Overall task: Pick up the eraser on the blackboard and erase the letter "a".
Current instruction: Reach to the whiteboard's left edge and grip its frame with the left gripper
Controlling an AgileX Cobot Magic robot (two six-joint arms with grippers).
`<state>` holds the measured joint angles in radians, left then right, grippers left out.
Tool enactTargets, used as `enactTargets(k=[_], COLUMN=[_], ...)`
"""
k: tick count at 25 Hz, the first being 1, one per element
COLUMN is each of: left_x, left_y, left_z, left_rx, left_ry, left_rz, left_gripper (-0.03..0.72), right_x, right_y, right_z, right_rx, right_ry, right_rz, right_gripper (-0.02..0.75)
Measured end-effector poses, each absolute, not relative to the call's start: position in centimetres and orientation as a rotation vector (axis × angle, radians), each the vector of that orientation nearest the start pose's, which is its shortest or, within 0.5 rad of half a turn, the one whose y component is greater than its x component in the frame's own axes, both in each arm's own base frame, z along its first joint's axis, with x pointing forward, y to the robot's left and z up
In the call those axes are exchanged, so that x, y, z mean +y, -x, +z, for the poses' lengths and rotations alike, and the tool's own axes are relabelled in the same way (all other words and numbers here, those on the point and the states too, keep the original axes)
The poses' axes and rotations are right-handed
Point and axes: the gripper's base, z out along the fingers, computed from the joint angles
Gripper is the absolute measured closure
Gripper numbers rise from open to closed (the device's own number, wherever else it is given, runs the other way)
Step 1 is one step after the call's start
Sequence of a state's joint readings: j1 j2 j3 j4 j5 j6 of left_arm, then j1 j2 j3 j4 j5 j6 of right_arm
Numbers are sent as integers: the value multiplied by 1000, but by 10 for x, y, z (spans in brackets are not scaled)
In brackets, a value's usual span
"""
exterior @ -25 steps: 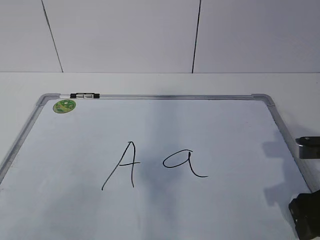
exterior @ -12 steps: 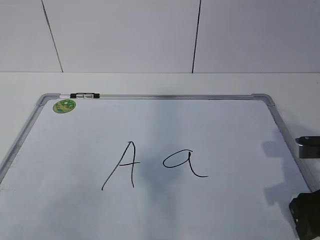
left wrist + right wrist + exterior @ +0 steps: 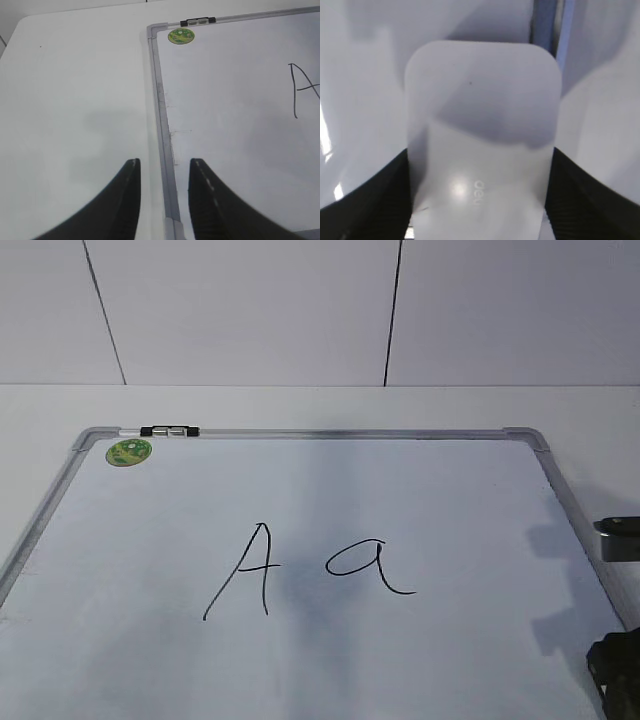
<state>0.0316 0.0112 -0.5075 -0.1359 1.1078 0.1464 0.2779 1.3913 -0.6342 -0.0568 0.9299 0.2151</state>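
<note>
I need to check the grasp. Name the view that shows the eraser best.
The right wrist view: the eraser fills the frame, with the right hand flanking both of its sides. The exterior view shows only that hand's dark parts at the right edge, no eraser. The left wrist view shows none either.

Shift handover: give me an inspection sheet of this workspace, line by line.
Surface: white table, bare where visible.
Job's things: blackboard lies flat; letter "a" intact, right of capital "A"; eraser sits between the right gripper's fingers.
Clutter: marker on the board's top frame; green sticker in its far-left corner.
Grippers: left gripper open, held well above the table; right gripper has fingers against both eraser sides, at the board's right edge.
Cables: nothing seen.
Surroundings: white panelled wall behind the table.
</note>
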Motion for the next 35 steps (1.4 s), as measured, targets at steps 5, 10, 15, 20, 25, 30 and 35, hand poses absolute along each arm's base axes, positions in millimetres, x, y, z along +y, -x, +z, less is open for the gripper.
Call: enactTargets(k=[5,10,15,20,25,30,35], left_x=[-11,-11,-11,-11,-13,-13,-14], left_y=[6,6,6,6,4,-12,-30], left_z=[276,276,276,276,277,276,282], left_rx=[2084,2084,2084,2084,2096,2198,2270], left_ry=[-130,-130,-130,-130,-130,-126,-115], left_rz=[-56,-56,-56,-56,-78,-107,-142], left_gripper=[435,434,434,434,367,301,295], right_x=[50,53,55,57,57,54,54], right_y=[-191,-201,-210,-216,-216,-209,-202], right_z=[185,202,219,234,245,258,267], right_rx=[3178,3166,3147,3144,3131,3081,3049], right_ry=[152,146,140,135,131,126,118], right_rz=[-93,-91,-86,-87,-83,-63,-35], right_gripper=[181,181,181,181,181,181,181])
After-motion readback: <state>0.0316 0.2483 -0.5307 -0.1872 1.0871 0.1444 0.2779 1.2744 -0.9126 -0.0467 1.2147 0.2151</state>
